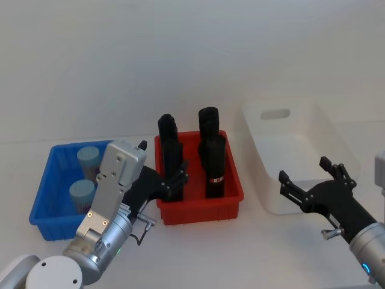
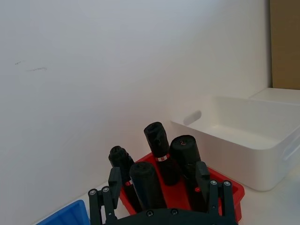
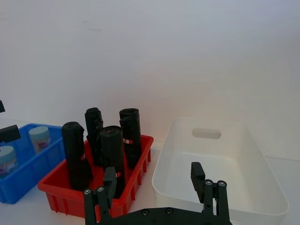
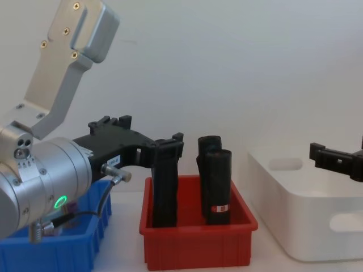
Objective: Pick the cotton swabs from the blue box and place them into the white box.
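Observation:
Two cotton swabs jars with pale blue lids stand in the blue box (image 1: 43, 186) at the left, one toward the back (image 1: 89, 158) and one toward the front (image 1: 81, 192). My left gripper (image 1: 163, 165) hangs open just right of the blue box, over the left edge of the red bin, holding nothing. The white box (image 1: 257, 144) sits at the right and looks empty. My right gripper (image 1: 308, 171) is open above its front edge. In the right wrist view the jars (image 3: 39, 137) show in the blue box (image 3: 28, 180), with the white box (image 3: 220, 164) ahead.
A red bin (image 1: 198, 211) with several tall black cylinders (image 1: 212, 150) stands between the blue and white boxes. In the chest view the left gripper (image 4: 148, 135) sits level with the cylinder tops. A plain white wall stands behind the table.

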You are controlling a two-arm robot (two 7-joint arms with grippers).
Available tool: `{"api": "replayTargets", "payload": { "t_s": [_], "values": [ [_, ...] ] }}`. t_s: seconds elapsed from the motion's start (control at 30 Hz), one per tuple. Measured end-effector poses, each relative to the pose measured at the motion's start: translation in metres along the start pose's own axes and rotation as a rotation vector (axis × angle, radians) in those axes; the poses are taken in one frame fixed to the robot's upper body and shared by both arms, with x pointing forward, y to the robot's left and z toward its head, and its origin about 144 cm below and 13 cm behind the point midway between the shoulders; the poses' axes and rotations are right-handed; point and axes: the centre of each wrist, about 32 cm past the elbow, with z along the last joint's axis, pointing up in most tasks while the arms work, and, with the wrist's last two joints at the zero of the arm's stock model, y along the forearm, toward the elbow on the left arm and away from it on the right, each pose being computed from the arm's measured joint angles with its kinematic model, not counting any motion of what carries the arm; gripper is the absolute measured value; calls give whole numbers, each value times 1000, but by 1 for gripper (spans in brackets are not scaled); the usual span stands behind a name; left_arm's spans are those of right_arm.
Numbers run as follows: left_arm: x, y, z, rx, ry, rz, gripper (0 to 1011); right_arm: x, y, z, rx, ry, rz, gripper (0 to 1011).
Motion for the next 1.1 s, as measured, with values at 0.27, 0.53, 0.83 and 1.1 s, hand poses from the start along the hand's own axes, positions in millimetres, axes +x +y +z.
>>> {"api": "replayTargets", "payload": {
  "t_s": [0.27,0.53,0.83,1.1],
  "values": [
    [0,0,0,-1,0,1,1004,0,0,0,0,0,0,1001],
    [10,-2,-1,8,12,14,1004,0,0,0,0,0,0,1002],
    [24,-4,-5,33,42,41,1004,0,0,0,0,0,0,1001],
    [40,-6,-11,91,82,85,1004,0,0,0,0,0,0,1002]
  ]
}}
